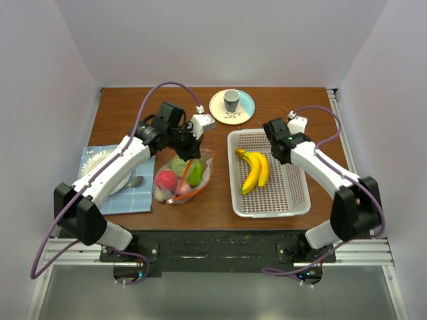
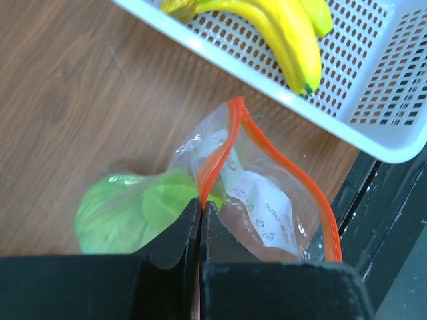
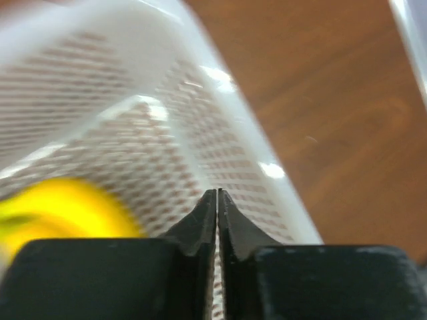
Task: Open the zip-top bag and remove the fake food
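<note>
The clear zip-top bag (image 1: 183, 179) lies on the table left of the white basket (image 1: 293, 200), its orange-red zip strip (image 2: 220, 150) parted into an open mouth. Inside are a red round fruit (image 1: 166, 179), green pieces (image 1: 194, 173) and a pale piece (image 1: 181, 191). My left gripper (image 1: 189, 154) is shut on the bag's zip edge (image 2: 200, 203), with a green piece (image 2: 123, 213) just left of it. The yellow banana bunch (image 1: 254, 171) lies in the basket. My right gripper (image 1: 278, 154) hovers over the basket's far end, shut and empty (image 3: 217, 193); the banana is a yellow blur (image 3: 60, 207).
A plate with a grey cup (image 1: 231, 101) stands at the back centre. A blue cloth (image 1: 123, 197) with a plate and spoon lies at the left under my left arm. The basket's rim (image 2: 267, 87) runs close to the right of the bag's mouth.
</note>
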`<state>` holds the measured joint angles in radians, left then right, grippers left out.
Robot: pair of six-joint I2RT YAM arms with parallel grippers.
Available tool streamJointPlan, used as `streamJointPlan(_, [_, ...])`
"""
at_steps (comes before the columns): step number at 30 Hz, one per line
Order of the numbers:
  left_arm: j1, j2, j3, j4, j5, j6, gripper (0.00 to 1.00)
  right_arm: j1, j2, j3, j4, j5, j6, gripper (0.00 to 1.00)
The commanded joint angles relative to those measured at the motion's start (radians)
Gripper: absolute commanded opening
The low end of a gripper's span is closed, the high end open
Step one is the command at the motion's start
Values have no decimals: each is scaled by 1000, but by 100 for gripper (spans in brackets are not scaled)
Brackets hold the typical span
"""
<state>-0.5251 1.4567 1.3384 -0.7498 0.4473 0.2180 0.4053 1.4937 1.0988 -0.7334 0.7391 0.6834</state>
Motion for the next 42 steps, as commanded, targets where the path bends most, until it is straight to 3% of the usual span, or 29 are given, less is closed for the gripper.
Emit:
streamJointPlan(1, [-62, 57, 126, 30, 28, -25, 0, 61, -324, -28, 392, -342, -260, 20])
streamJointPlan(2, [-75, 74, 140, 23, 12, -22, 0, 105, -358, -68, 516, -401, -280, 23])
streamJointPlan(5, [-119, 129, 179, 3, -18, -14, 0, 235, -389, -54, 586, -536, -372, 27])
streamJointPlan(11, [-136, 156, 179, -2, -41, -12, 0, 403, -268, -16, 577, -532, -496, 36])
streamJointPlan(21, [-136, 131, 136, 9, -104, 6, 0, 480, -207, -59, 624, -590, -553, 34])
streamJointPlan(32, [-131, 130, 130, 23, -157, 6, 0, 631, -338, -189, 672, -520, -527, 34])
streamJointPlan(38, [-130, 128, 145, 12, -139, -11, 0, 681, -276, -228, 730, -492, -527, 33])
streamJointPlan(41, [-115, 120, 180, -5, -145, -12, 37, 696, -215, -229, 766, -481, -532, 33])
streamJointPlan(42, [-105, 117, 203, -8, -145, -14, 42, 696, -184, -226, 766, -478, -532, 33])
